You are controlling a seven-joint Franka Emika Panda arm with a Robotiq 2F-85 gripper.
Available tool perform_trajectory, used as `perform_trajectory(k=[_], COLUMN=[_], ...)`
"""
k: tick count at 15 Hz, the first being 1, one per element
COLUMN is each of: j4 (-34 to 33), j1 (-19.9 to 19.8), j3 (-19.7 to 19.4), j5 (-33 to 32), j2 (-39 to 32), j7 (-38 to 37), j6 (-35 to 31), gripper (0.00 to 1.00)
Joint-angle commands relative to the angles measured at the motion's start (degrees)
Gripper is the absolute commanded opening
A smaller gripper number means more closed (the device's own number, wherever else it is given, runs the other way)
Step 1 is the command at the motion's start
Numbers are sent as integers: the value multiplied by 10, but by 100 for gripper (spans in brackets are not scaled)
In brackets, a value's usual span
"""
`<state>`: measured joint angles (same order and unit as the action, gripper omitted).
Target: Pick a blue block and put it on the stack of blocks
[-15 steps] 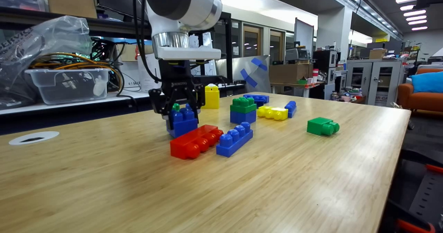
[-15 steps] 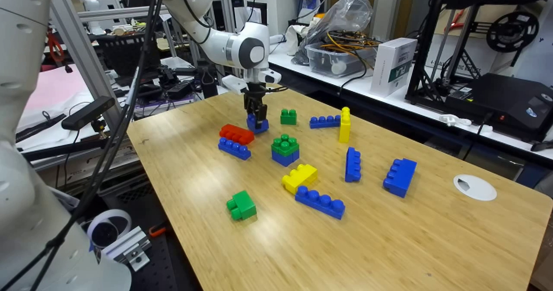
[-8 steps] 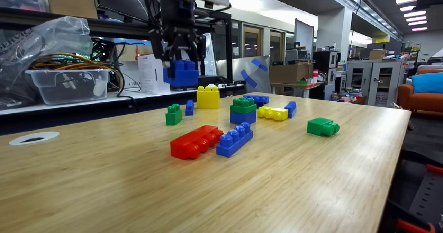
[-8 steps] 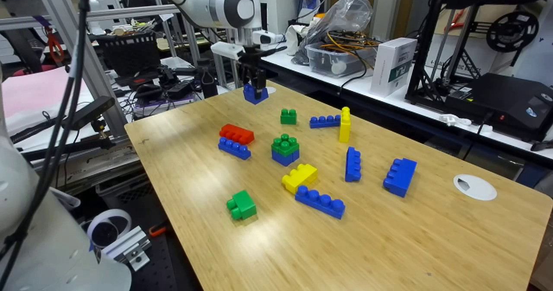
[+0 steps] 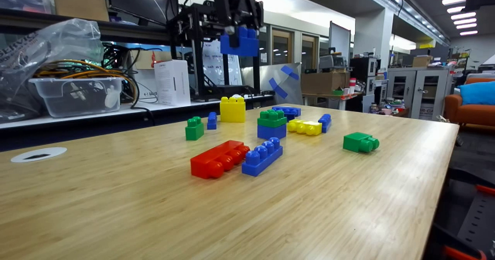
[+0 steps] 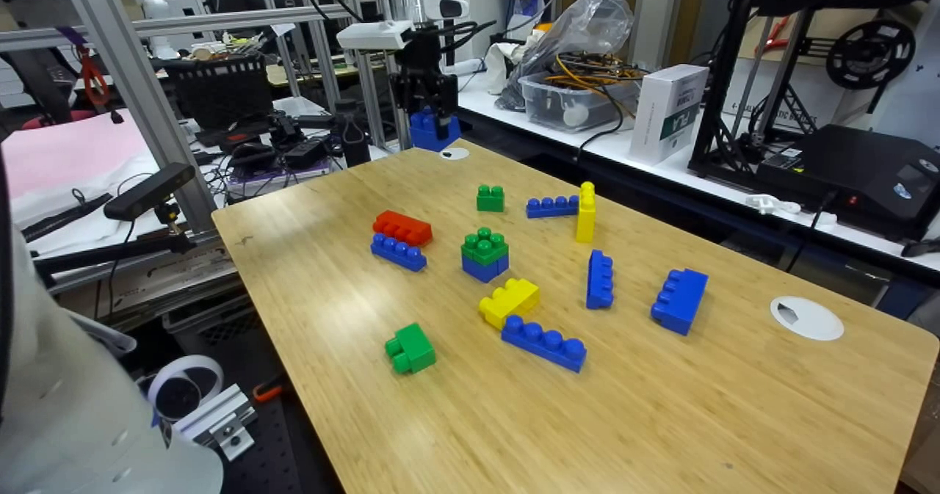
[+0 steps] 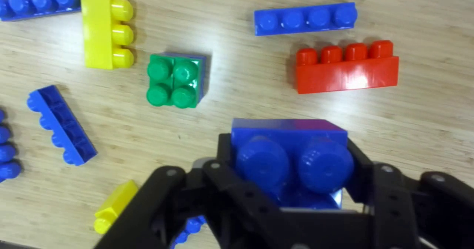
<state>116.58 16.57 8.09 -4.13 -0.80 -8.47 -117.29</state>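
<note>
One blue block (image 5: 247, 49) had left the pale wooden counter (image 5: 309, 202) within the last second and hung, gripped in the claw (image 7: 290, 160), higher than the stack of blocks (image 5: 272, 124) and off to its side. The pick therefore looked done, with the placing to come: the claw would likely have to swing over the stack, then lower squarely. A yellow brick (image 6: 514, 299) lay near the stack, a red brick (image 7: 347, 74) farther from it. Well beyond the stack, off the counter, stood a clear tub (image 6: 547, 105) and an orange sofa (image 5: 473, 110).
</note>
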Motion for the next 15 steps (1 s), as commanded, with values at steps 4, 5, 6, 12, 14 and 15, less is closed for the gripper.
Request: perform_trajectory(k=[4,5,6,12,14,15], j4=[50,54,57,50,46,43], j1=[-54,-59,-63,-81,-86,-89], j3=[-1,-2,-3,-12,-16,-18], j5=[6,6,6,9,10,8], j2=[26,23,20,-13,-31,-40], j7=[81,90,96,127,131,130], j6=[-10,-11,-10,-15,-27,-34], gripper=[44,44,44,44,44,44])
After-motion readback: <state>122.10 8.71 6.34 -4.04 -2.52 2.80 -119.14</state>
